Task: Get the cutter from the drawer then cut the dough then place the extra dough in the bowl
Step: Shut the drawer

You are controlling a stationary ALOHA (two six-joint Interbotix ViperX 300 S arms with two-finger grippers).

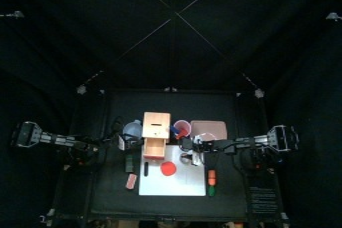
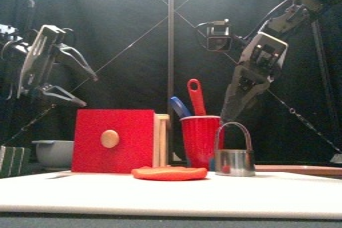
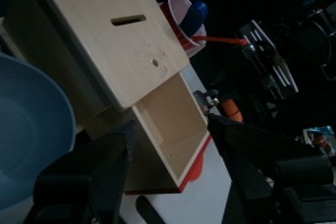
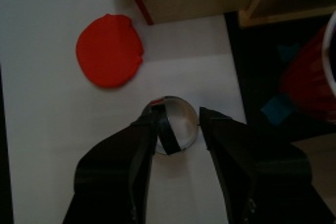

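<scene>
**Front view.** The right claw (image 2: 230, 112) hangs directly over the cutter (image 2: 235, 159), at the top of its wire handle. Whether it grips the handle cannot be told. The cutter stands upright on the white cutting board (image 2: 171, 184). The dough (image 2: 170, 173) lies flat just beside it, towards the left claw (image 2: 83, 87), which is raised, spread wide and empty. The red cup (image 2: 201, 142) stands close behind the right claw.

**Right wrist view.** The cutter sits squarely under the claw. The dough is off to one side, not touching it.

**Left wrist view.** The drawer (image 3: 171, 135) stands open and looks empty. The bowl (image 3: 27, 130) is next to this claw.

**Top view.** The pink tray (image 1: 207, 128) lies on the surface behind the right claw.

**Risks.**
- The thin handle may slip or tilt when lifted.
- An off-centre press would clip the dough's edge.
- The arm could knock the cup.
- Dough may stick in the cutter.

**Count.** There is one each of the cutter, dough, bowl, drawer, cup, tray and board. Two utensils stand in the cup.
</scene>
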